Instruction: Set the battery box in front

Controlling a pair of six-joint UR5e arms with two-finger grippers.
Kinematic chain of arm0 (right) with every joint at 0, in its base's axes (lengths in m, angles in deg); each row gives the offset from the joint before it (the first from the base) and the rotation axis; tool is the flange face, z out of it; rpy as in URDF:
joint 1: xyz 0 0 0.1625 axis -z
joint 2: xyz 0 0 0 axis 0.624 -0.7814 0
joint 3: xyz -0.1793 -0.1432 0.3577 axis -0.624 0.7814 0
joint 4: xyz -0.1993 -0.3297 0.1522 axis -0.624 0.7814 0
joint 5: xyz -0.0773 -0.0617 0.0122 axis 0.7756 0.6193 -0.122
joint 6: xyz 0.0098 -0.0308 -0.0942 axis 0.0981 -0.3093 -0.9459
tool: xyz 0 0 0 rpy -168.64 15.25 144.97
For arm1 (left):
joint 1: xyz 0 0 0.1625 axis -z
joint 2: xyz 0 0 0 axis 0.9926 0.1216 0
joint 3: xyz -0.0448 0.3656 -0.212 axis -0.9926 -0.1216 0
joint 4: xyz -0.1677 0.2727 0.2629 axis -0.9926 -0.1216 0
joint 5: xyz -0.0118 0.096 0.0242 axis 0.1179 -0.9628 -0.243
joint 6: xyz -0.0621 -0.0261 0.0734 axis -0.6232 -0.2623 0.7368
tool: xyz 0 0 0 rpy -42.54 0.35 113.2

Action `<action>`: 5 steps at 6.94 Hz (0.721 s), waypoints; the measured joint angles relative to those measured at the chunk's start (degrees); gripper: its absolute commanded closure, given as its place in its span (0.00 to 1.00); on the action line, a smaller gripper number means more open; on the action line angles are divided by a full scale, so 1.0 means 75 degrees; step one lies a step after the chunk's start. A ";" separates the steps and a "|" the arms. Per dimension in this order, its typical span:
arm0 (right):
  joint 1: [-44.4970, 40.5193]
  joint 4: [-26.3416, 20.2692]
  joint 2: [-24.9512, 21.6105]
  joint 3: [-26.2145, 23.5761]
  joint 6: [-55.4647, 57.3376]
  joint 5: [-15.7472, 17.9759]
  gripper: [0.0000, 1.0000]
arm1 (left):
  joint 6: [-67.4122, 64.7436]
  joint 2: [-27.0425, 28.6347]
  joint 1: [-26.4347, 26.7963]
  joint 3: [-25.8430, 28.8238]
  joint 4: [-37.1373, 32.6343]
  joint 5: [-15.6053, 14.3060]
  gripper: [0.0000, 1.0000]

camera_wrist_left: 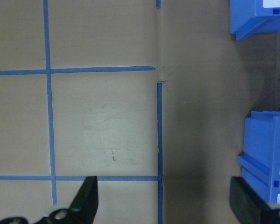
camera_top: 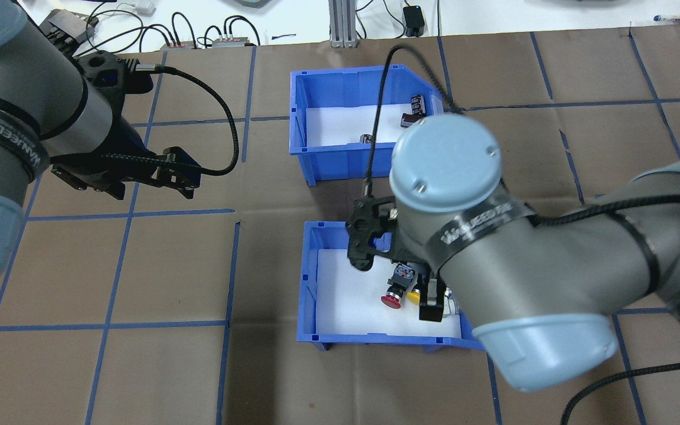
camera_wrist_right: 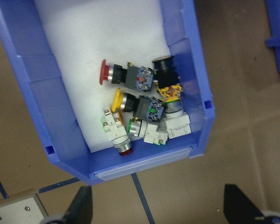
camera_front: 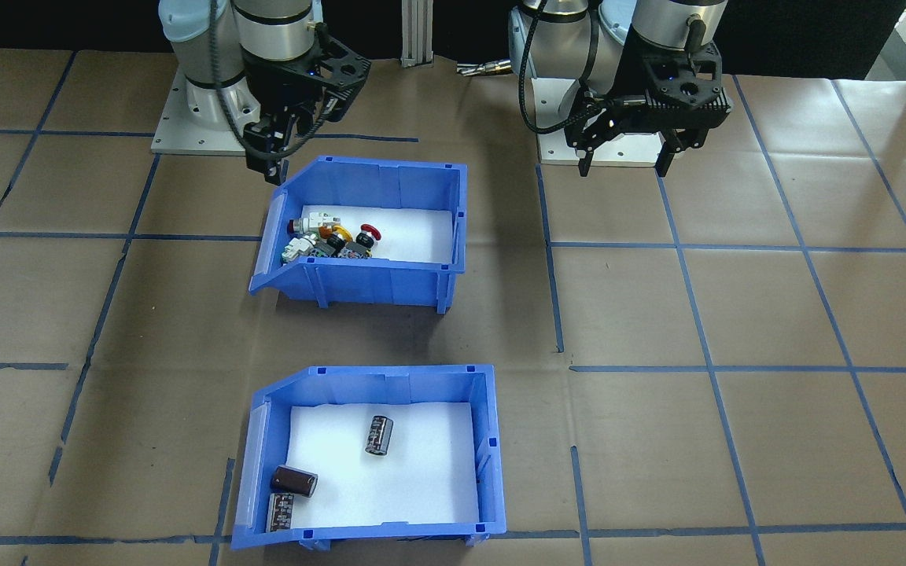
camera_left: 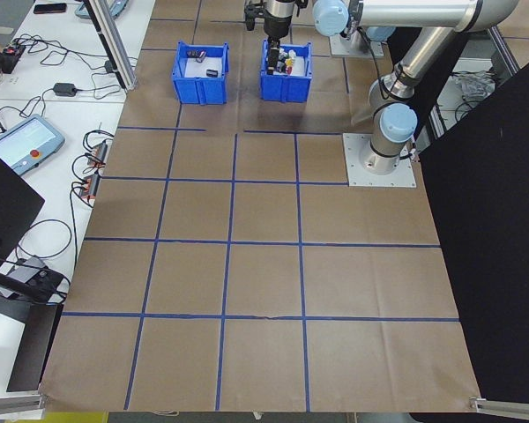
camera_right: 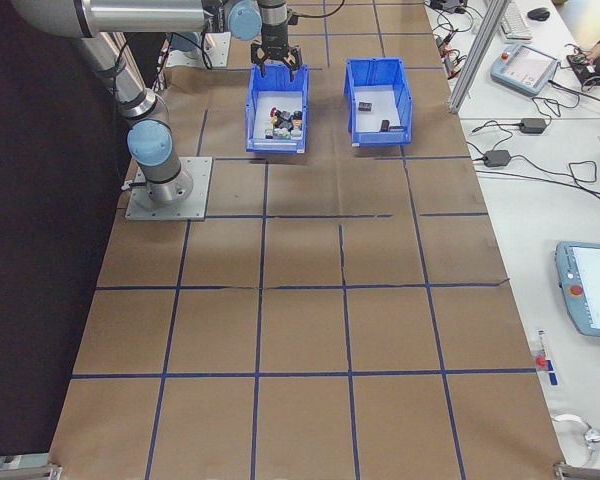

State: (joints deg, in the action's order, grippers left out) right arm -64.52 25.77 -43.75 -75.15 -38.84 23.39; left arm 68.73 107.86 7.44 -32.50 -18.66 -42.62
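Observation:
The battery box (camera_front: 390, 385) is a blue bin with a white floor. It stands on the table's far side from the robot and holds one brown cylinder (camera_front: 294, 480) and two printed black ones (camera_front: 378, 435). In the overhead view the battery box (camera_top: 346, 160) sits beyond the alike switch bin (camera_top: 307, 277). My right gripper (camera_front: 270, 161) hovers open over the sloped end of the switch bin (camera_wrist_right: 32, 93), holding nothing. My left gripper (camera_front: 624, 161) hangs open over bare table, left of both bins (camera_top: 189, 176).
Brown paper with a blue tape grid covers the table. Two grey arm base plates (camera_front: 185, 118) stand at the robot's side. An aluminium post (camera_top: 340, 23), cables and a teach pendant (camera_left: 22, 145) lie on the white benches beyond the table.

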 measured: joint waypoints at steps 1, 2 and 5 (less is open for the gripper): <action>0.0745 0.0008 -0.0138 0.0079 0.0910 -0.0019 0.00 | 0.0019 0.0039 -0.0002 -0.0023 0.0056 -0.0043 0.00; 0.1399 0.0010 -0.0200 0.0186 0.2006 -0.0029 0.00 | 0.0029 0.0054 -0.0002 -0.0045 0.0078 -0.0057 0.00; 0.1988 -0.0100 0.0442 0.1153 0.4808 -0.0281 0.00 | 0.0016 0.0069 -0.0002 -0.0060 0.0130 -0.0066 0.00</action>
State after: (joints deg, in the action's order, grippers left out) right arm -49.60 25.02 -40.44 -66.50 -2.78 21.29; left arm 68.85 108.37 7.42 -32.95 -17.69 -43.11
